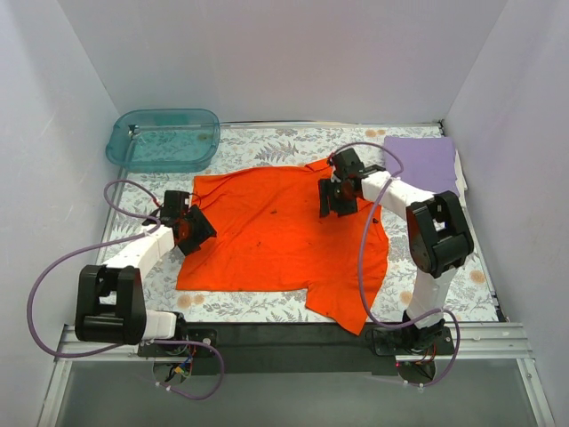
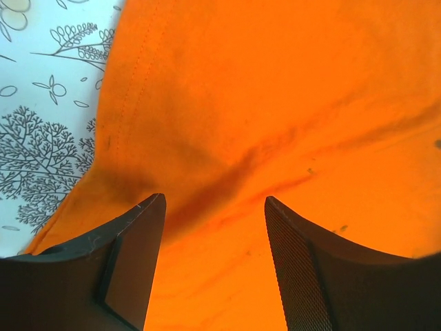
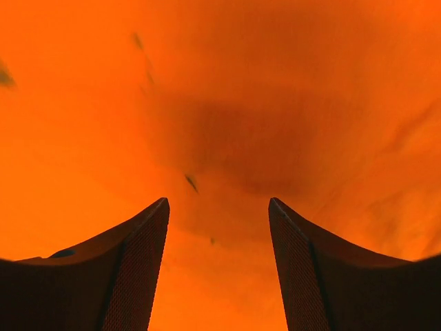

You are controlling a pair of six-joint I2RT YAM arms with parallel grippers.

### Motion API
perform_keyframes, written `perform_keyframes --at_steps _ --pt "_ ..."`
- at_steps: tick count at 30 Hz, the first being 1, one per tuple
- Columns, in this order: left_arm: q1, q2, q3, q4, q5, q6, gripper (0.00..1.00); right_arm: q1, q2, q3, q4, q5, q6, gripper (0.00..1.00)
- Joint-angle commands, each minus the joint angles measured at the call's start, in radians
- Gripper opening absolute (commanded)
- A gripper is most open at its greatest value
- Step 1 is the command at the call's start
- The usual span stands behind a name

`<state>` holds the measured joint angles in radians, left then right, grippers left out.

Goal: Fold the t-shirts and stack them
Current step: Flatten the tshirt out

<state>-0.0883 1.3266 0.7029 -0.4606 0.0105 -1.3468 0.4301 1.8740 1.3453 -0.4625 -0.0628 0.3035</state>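
While left gripper point(image 2: 215, 203), right gripper point(image 3: 219, 203) gape over orange shirt point(image 1: 276, 227) | lavender shirt point(image 1: 420, 163): overhead only

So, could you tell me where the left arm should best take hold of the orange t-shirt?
Probably at its stitched left edge, approached from the left and low. The orange t-shirt lies spread flat, so only the border offers a lip to pinch, and the open left gripper hangs right over that edge.

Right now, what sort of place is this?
Likely a robot test booth, not a home: white walls box in a leaf-print table, left arm and right arm bolted at its near edge.
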Motion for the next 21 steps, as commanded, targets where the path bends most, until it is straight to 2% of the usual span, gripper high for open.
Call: perform_keyframes --at_steps 1,10,14,18,21 --pt "-0.002 0.006 -0.022 0.042 0.019 0.018 0.56 0.010 -0.068 -0.099 -0.096 0.003 -0.004 0.56" --pt "0.004 -0.023 -0.158 0.011 -0.093 -0.046 0.56 0.018 -0.229 -0.415 -0.100 0.024 0.019 0.56" --pt "0.004 -0.128 -0.187 -0.116 -0.133 -0.133 0.56 0.018 -0.275 -0.518 -0.143 0.015 0.035 0.57" --pt "0.004 -0.211 -0.148 -0.206 -0.200 -0.215 0.56 0.001 -0.373 -0.595 -0.177 0.046 0.062 0.58" --pt "0.005 -0.228 -0.094 -0.266 -0.241 -0.218 0.56 -0.034 -0.442 -0.603 -0.221 0.046 0.060 0.60"
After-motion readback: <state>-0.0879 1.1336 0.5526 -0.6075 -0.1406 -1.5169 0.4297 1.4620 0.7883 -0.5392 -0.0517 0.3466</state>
